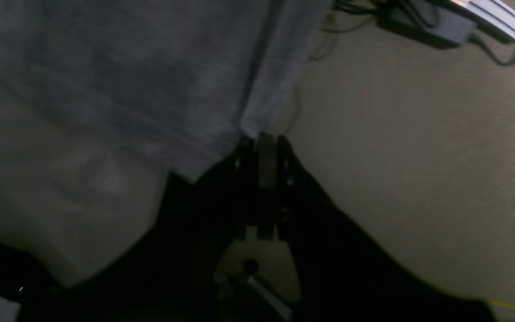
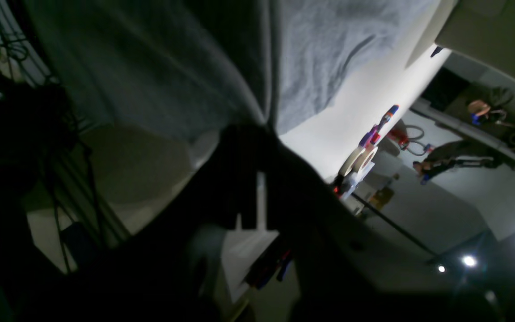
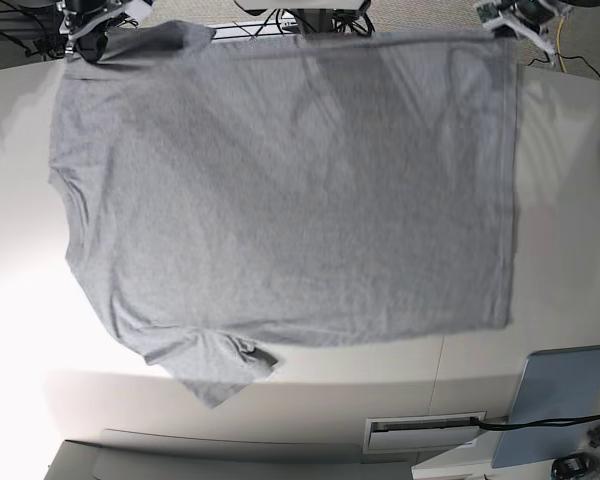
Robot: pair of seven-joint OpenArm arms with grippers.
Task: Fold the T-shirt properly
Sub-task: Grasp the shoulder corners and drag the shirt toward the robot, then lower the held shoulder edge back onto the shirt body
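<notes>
The grey T-shirt [image 3: 290,190] hangs spread with its far edge held up above the white bench [image 3: 570,200], one sleeve crumpled near its front edge. Left tool [image 1: 264,141] is clamped on one far corner, right tool [image 2: 264,127] pinching the other.

1. T-shirt [image 3: 290,190]: one, heather-grey, short-sleeved.
2. Sleeves on the T-shirt: two in the base view, one at its upper left corner, one at its lower left.
3. Grippers: two. The left gripper [image 1: 266,138] is at the T-shirt's upper right corner in the base view; the right gripper [image 2: 262,127] is at its upper left corner.
4. Table [image 3: 570,200]: one, white, under the T-shirt.
5. Grey-blue flat panel [image 3: 560,400]: one, below the T-shirt's lower right corner.
6. Tape rolls [image 2: 358,161]: two, side by side, seen past the T-shirt's edge in the right wrist view.
7. Ceiling lights [image 2: 467,260]: three bright spots in the right wrist view, well apart from the T-shirt.
</notes>
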